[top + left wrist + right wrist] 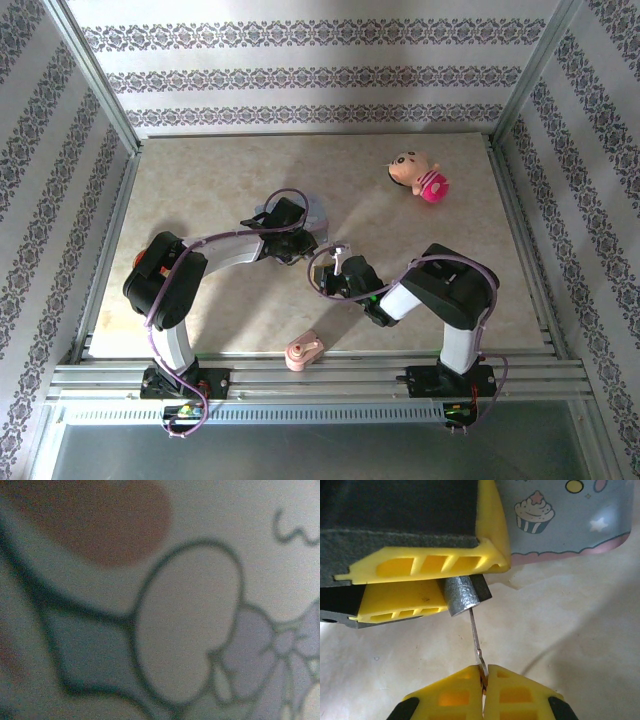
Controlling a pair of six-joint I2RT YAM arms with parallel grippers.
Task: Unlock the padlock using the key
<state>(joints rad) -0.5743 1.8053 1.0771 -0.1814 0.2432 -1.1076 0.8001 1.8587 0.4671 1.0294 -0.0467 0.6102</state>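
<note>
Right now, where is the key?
In the right wrist view, the key is pinched in the right tool at bottom centre, its tip meeting the padlock held by the left tool above.

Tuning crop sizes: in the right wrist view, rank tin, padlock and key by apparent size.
1. Tin, largest, though cropped by the frame and farthest away.
2. Padlock, partly hidden.
3. Key, just a thin blade showing.

Most of the padlock [466,595] is hidden between the fingers of the left gripper [465,582]; the key [476,640] has its head buried in the right gripper [484,677]; the tin [185,630] shows blurred, cropped
</note>
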